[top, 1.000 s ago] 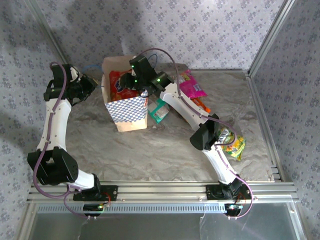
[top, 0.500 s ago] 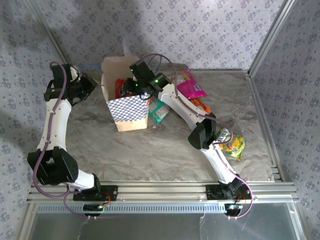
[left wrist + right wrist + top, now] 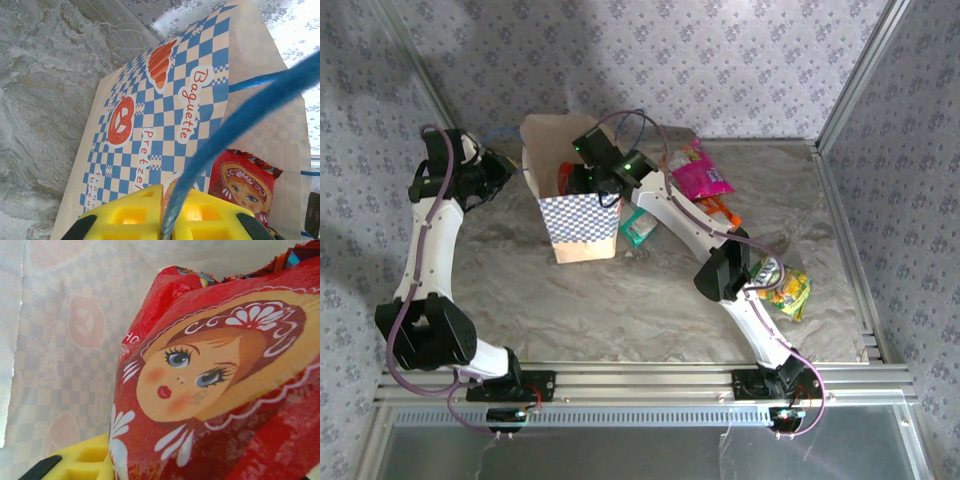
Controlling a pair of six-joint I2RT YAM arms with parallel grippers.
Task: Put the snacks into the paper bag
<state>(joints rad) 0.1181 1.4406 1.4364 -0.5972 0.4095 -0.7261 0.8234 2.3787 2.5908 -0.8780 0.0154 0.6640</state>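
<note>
Fingers point(image 3: 125, 216) on left pinch blue cord handle point(image 3: 250, 114)

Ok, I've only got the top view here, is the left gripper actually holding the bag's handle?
Observer: Yes. The left wrist view shows the left gripper closed on the blue cord.
Operator: What's in front of the right gripper inside the bag?
Observer: The right wrist view shows a red packet with a doll face, close against its yellow finger. I can't tell whether it's gripped.
Operator: Anything printed on the bag's side?
Observer: In the left wrist view it reads Baguette and Pretzel, with a croissant and a pretzel drawn in red.
</note>
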